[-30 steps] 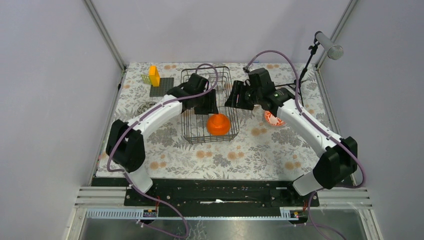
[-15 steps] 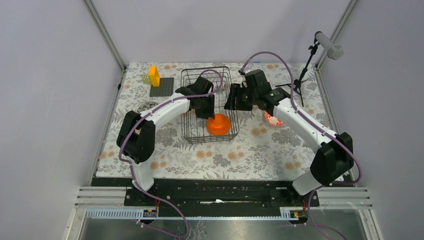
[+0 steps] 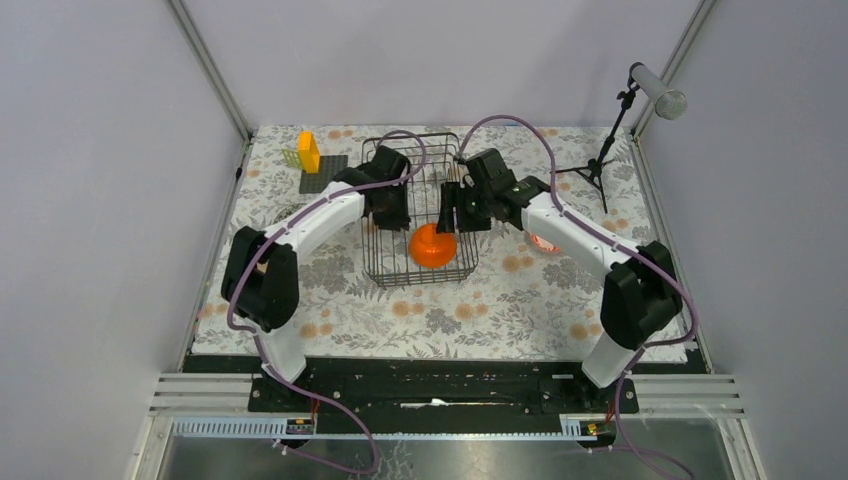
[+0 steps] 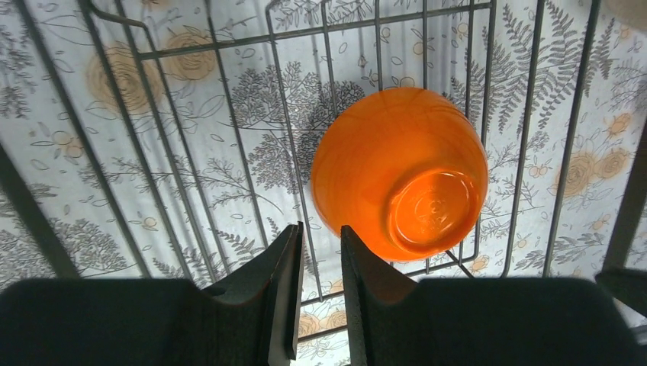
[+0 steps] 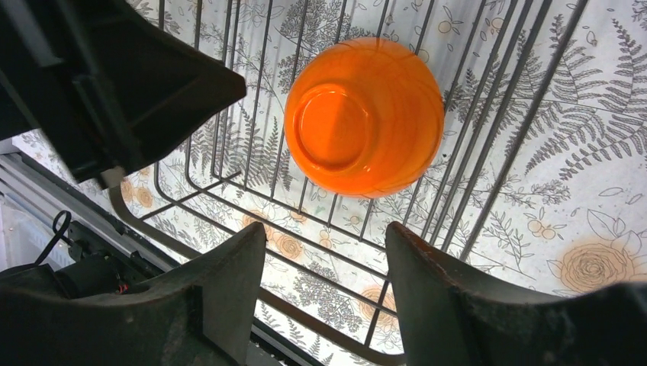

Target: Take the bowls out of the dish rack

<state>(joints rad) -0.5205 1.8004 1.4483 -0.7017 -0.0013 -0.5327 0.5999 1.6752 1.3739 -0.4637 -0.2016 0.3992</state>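
Observation:
The black wire dish rack [image 3: 418,205] stands at the middle back of the table. One plain orange bowl [image 3: 433,246] lies upside down in its near right corner. It also shows in the left wrist view [image 4: 397,171] and the right wrist view [image 5: 365,114]. My left gripper [image 3: 394,210] hangs over the rack just left of the bowl. Its jaws [image 4: 320,229] are only narrowly apart and empty. My right gripper [image 3: 451,214] hangs over the rack just behind the bowl, open and empty [image 5: 326,229]. A white bowl with red [image 3: 541,243] sits outside the rack, mostly hidden under the right arm.
A flat black mat [image 3: 325,173] with a yellow block [image 3: 308,152] lies at the back left. A microphone stand [image 3: 605,150] stands at the back right. The rack's wires [image 4: 378,38] and its thick front rim [image 5: 332,334] lie below both grippers.
My right gripper has come lower over the rack near the orange bowl. My left gripper has drawn back to the left. The bowl has shifted slightly left and back.

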